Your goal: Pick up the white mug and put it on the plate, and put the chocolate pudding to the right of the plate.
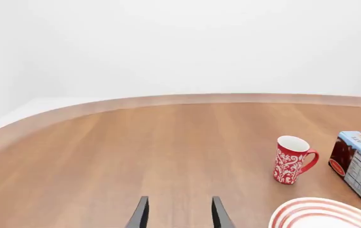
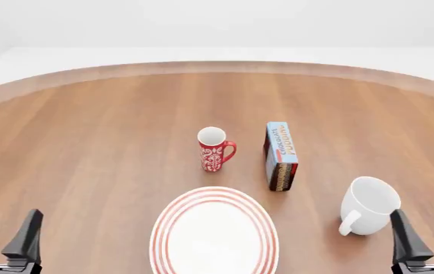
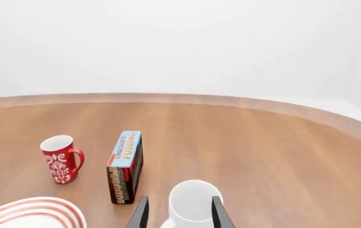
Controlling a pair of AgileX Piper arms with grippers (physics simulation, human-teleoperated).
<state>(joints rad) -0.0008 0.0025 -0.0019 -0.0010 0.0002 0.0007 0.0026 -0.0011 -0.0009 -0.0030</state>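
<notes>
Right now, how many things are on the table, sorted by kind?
Mugs: 2, the white mug and the red mug
Plates: 1, the plate
Boxes: 1, the chocolate pudding
Total: 4

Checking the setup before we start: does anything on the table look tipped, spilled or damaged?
Nothing stands out. The white mug and red mug stand upright, the chocolate pudding rests on its long edge, and the plate lies flat. No spills or damage show.
</notes>
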